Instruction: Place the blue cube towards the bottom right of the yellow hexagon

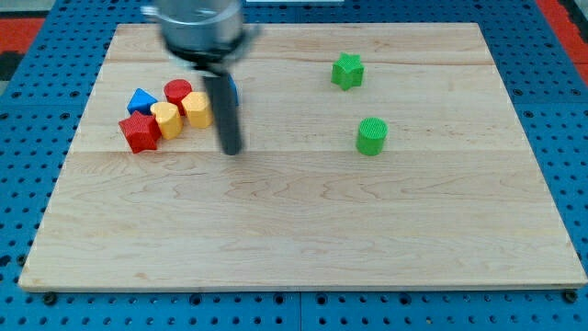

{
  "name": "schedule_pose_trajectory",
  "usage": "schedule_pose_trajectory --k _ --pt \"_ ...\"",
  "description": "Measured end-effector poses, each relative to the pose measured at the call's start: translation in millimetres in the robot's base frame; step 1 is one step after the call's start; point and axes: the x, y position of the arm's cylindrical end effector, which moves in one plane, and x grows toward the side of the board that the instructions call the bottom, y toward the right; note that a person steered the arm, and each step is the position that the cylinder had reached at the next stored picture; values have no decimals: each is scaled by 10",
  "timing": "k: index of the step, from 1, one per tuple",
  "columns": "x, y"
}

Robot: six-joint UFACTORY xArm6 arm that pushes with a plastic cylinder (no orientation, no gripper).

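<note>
The blue cube (233, 89) shows only as a sliver behind the rod, just right of the yellow hexagon (197, 108), in the far-left cluster with a yellow block (166, 119), red cylinder (177, 92), red block (139, 132) and blue triangle (141, 99). There is no claw to report; my tip (231, 151) sits nearer, below the cube, probably repositioning. Bare board (303, 230) lies near and right.

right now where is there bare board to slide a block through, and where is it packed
Bare: the whole lower half of the board, and the strip between my tip and the green cylinder. Packed: upper left, where the red star, yellow blocks, red cylinder and blue triangle cluster.
</note>
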Motion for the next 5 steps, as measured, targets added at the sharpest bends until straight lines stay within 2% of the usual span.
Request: schedule_pose_trajectory --k 1,2,3,4,5 --pt "-807 242" --pt "-1458 -271" --pt "-1377 -750" --pt "-787 -335" --pt "-933 -240"
